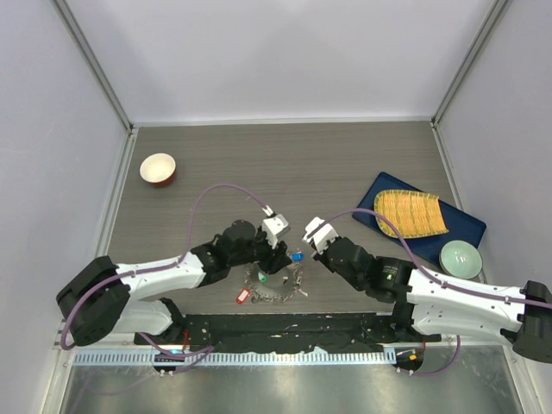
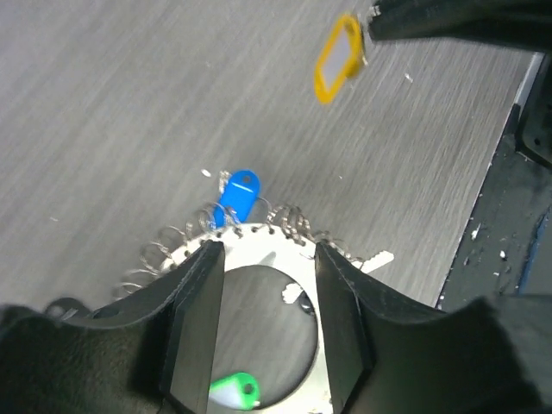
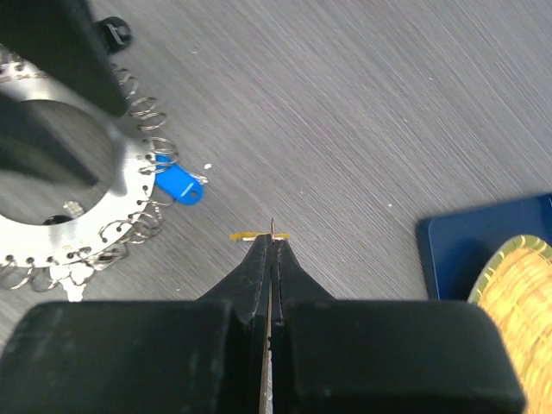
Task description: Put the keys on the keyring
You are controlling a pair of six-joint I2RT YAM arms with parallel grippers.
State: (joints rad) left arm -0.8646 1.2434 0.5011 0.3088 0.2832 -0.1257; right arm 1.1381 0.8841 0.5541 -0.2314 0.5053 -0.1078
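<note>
The grey toothed keyring (image 1: 278, 291) lies flat at the near middle of the table, with small wire loops around its rim. Keys with blue (image 1: 297, 256), green (image 1: 261, 278) and red (image 1: 242, 296) tags lie at it. My left gripper (image 1: 278, 257) is open, its two fingers (image 2: 200, 297) in the air above the ring. The blue tag (image 2: 237, 195) lies just beyond the rim and the green tag (image 2: 231, 390) shows in the hole. My right gripper (image 3: 272, 241) is shut on a thin silver key whose yellow tag (image 3: 255, 235) (image 2: 338, 59) hangs above the table, right of the ring (image 3: 65, 226).
A red-and-white bowl (image 1: 158, 169) stands at the far left. A blue tray (image 1: 461, 226) with a yellow woven mat (image 1: 410, 213) lies at the right, with a pale green bowl (image 1: 461, 259) on it. The black base rail (image 1: 285, 332) runs along the near edge.
</note>
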